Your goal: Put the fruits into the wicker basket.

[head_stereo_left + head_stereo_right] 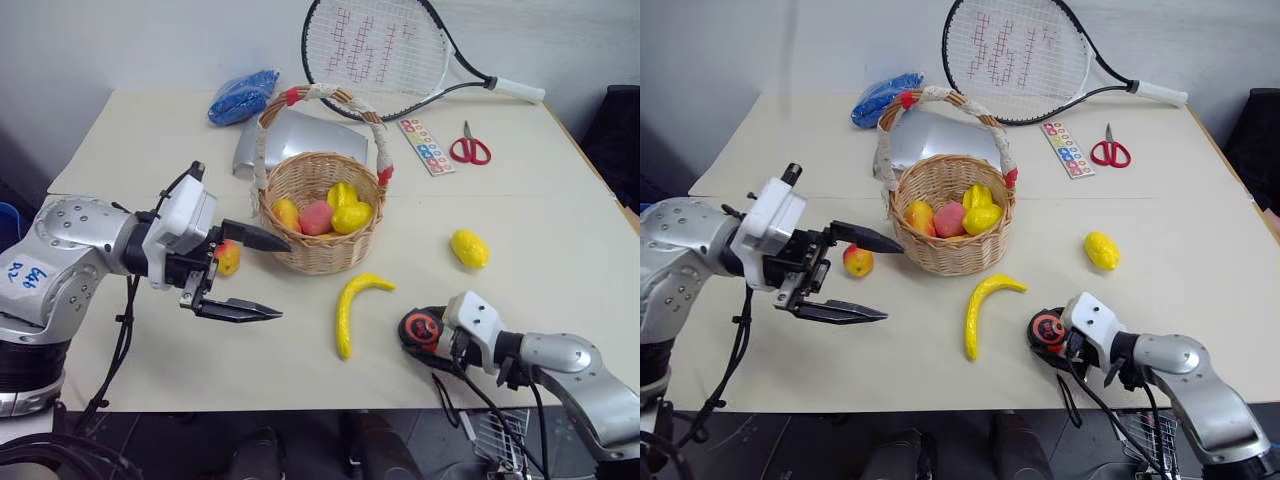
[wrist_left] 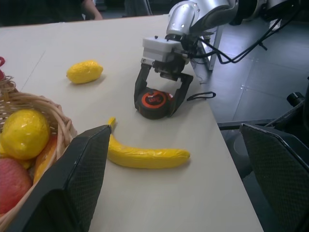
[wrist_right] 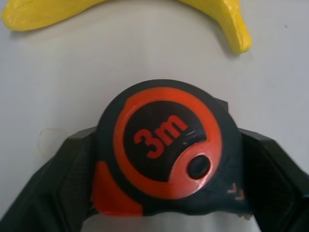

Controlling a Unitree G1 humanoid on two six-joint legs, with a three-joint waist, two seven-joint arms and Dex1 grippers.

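On the beige tabletop [image 1: 560,215], the banana [image 1: 352,305] lies just beside the tape measure [image 1: 421,327] (which the right pincer [image 2: 159,99] straddles); left pincer [image 1: 252,275] gapes empty.

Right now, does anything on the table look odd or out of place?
Yes. The right end effector straddles the orange-and-black tape measure, which is not a fruit. The banana, the lemon and a peach-like fruit lie outside the wicker basket.
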